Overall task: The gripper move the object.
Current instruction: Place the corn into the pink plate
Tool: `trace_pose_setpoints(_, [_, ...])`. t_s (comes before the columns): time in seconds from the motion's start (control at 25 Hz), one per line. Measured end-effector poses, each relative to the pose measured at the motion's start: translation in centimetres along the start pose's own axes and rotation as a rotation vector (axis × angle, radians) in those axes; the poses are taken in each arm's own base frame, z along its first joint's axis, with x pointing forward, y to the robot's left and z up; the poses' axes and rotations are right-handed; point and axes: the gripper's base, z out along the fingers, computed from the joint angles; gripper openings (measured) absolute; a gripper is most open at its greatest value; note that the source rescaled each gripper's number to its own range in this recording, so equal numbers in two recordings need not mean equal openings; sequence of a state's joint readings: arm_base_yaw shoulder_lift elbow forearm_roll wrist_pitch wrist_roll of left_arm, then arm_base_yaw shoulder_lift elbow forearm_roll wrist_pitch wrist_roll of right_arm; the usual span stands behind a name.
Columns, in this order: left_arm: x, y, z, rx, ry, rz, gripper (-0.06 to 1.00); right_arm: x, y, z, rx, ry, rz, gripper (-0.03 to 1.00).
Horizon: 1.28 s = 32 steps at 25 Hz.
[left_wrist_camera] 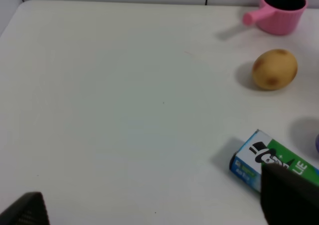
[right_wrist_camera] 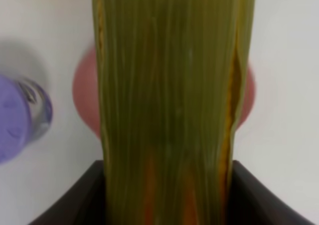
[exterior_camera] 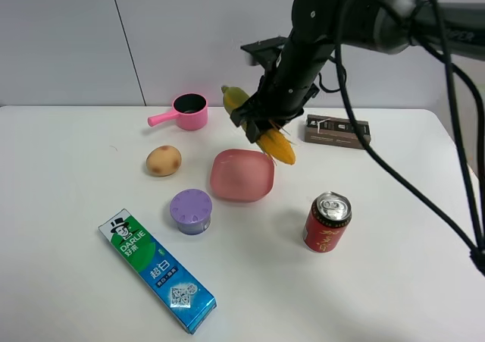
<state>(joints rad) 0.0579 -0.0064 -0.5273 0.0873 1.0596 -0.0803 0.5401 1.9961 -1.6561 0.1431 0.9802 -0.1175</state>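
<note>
Table [exterior_camera: 76, 281]: white, bears all items. Right gripper [exterior_camera: 265, 126]: pinching corn [exterior_camera: 279, 149], held tilted in the air above the far rim of plate [exterior_camera: 241, 177]. Left gripper [left_wrist_camera: 159, 210]: spread, holding nothing. Progress, judged: pick-up done; 1 step left, set-down, probably on plate.

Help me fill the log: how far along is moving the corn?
Pick-up looks done: the right gripper is shut on the corn, held clear of the table above the pink plate. In hand: the carry. Left: setting it down and releasing; the destination is not shown.
</note>
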Motion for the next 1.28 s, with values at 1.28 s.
trace_pose_setpoints(1.28, [0.0, 0.0, 0.0, 0.0, 0.0, 0.0, 1.0, 1.4, -0.3, 11.3, 0.034, 0.143, 0.028, 0.0])
